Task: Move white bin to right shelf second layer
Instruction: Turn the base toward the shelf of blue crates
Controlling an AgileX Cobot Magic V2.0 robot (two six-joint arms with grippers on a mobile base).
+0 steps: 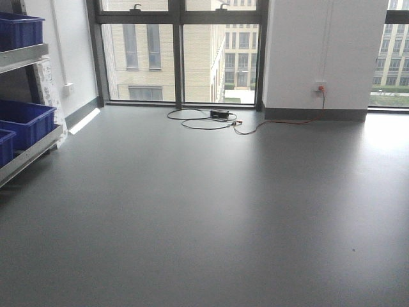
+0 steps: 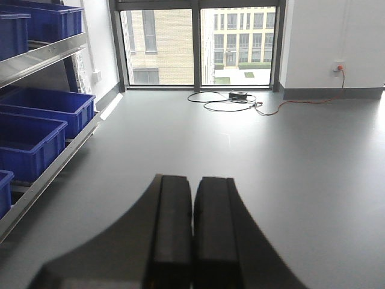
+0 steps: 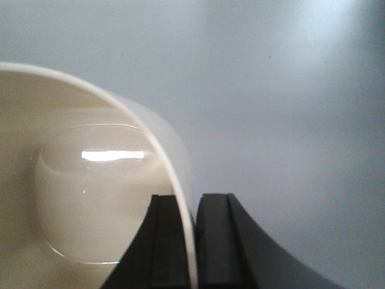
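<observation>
The white bin (image 3: pixel 78 180) is a cream glossy tub that fills the left of the right wrist view, held above the grey floor. My right gripper (image 3: pixel 190 208) is shut on the bin's rim, one finger inside the wall and one outside. My left gripper (image 2: pixel 192 192) is shut and empty, pointing over the floor toward the windows. A steel rack (image 2: pixel 51 54) with blue crates stands on the left. The right shelf with its roller lanes is out of view. Neither gripper shows in the front view.
Blue crates (image 1: pixel 25 120) sit on the left rack's levels (image 1: pixel 32 150); more of them show in the left wrist view (image 2: pixel 45 105). A cable and a black box (image 1: pixel 219 114) lie on the floor by the windows. A white wall (image 1: pixel 326 51) stands at right.
</observation>
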